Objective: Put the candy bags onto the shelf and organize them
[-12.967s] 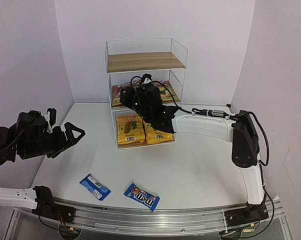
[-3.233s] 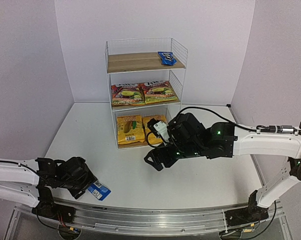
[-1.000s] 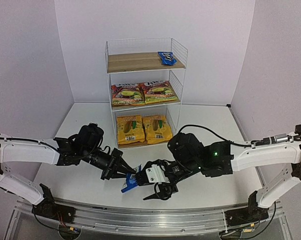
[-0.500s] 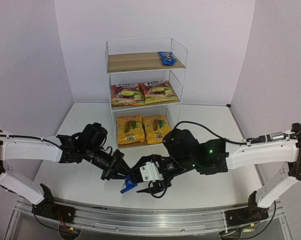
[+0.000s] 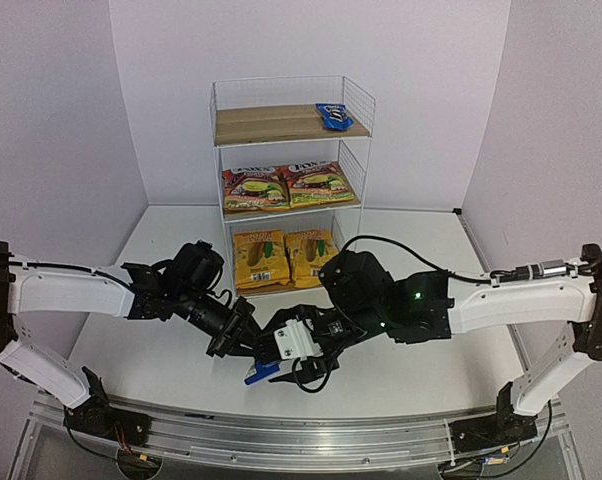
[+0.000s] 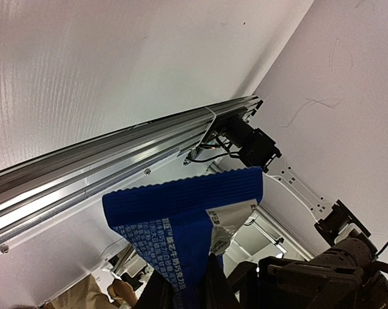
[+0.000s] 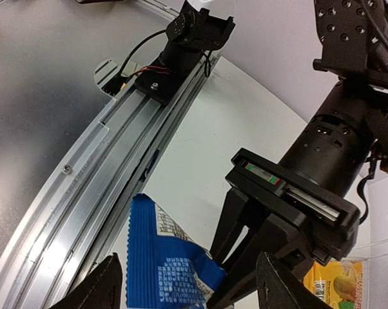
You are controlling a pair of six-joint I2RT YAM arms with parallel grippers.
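Six glossy candy bags show in all: five lie on the tall white wire-frame shelf point(image 5: 356, 100) with its three wood-grain boards, and one is off it. On the top board a small blue packet point(image 5: 332, 116) lies at the right end. The middle board carries a red-pink bag with yellow-green graphics point(image 5: 253, 188) on the left and a second red-pink bag point(image 5: 321, 183) just beside it on the right. On the bottom board a large yellow-orange bag point(image 5: 260, 258) and a second yellow-orange bag point(image 5: 314, 256) stand side by side, leaning back.

The other small blue packet point(image 5: 262, 374) hangs over the white table point(image 5: 151, 270), in front of the shelf and well apart from it, near the aluminium rail point(image 5: 331, 440) at the near edge. The left gripper point(image 5: 251, 352) reaches in from the left, its jaws pinching one end of this packet. In the left wrist view the crimped blue edge sticks out beyond them. The right gripper point(image 5: 303, 372) comes in from the right with its jaws spread — in the right wrist view its two dark fingers point(image 7: 97, 290) stand either side of the packet, with a gap showing on each side
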